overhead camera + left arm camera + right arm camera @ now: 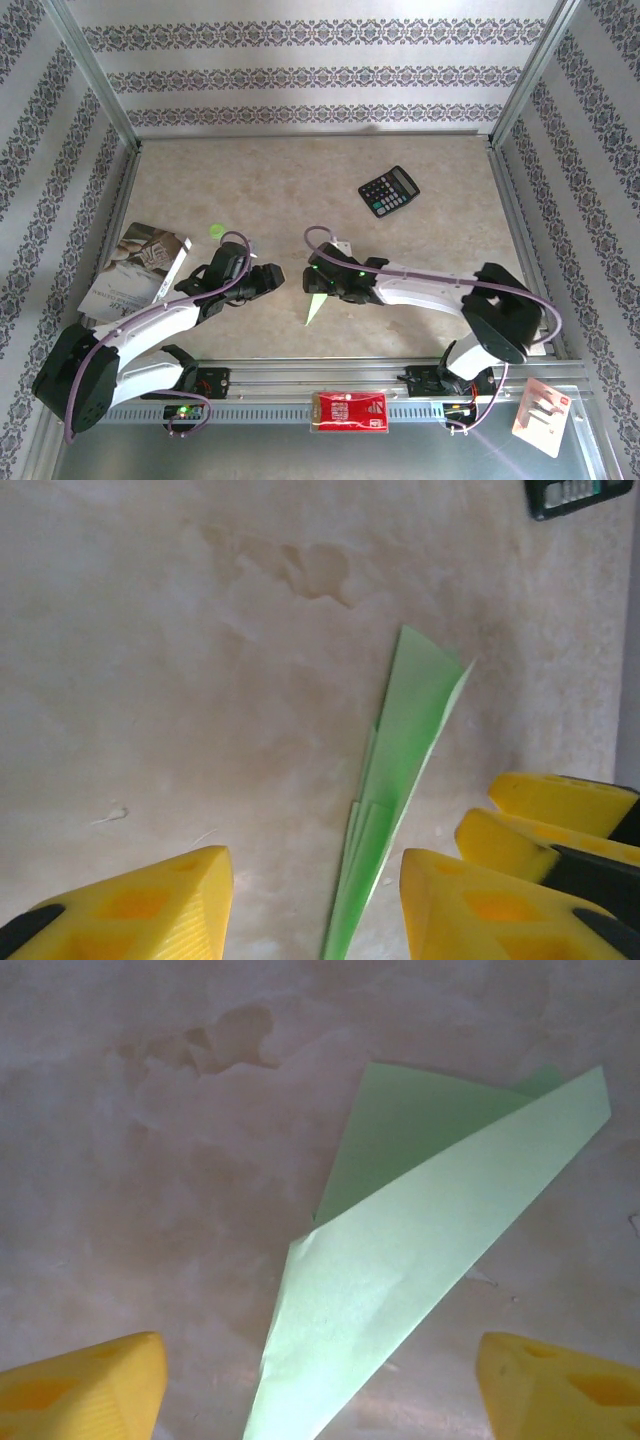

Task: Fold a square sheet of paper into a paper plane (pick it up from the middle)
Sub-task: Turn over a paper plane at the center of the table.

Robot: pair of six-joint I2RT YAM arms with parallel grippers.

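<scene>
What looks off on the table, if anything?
The paper plane is not lying flat: in the right wrist view its upper flap splays away from the layer beneath, so the folds look loose. A brownish stain marks the table beyond it.

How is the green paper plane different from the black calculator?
The paper plane is light green; the calculator is black. The plane is a slim, pointed dart; the calculator is a rectangle with keys. The plane lies toward the near edge; the calculator sits farther back. Both rest on the table.
</scene>
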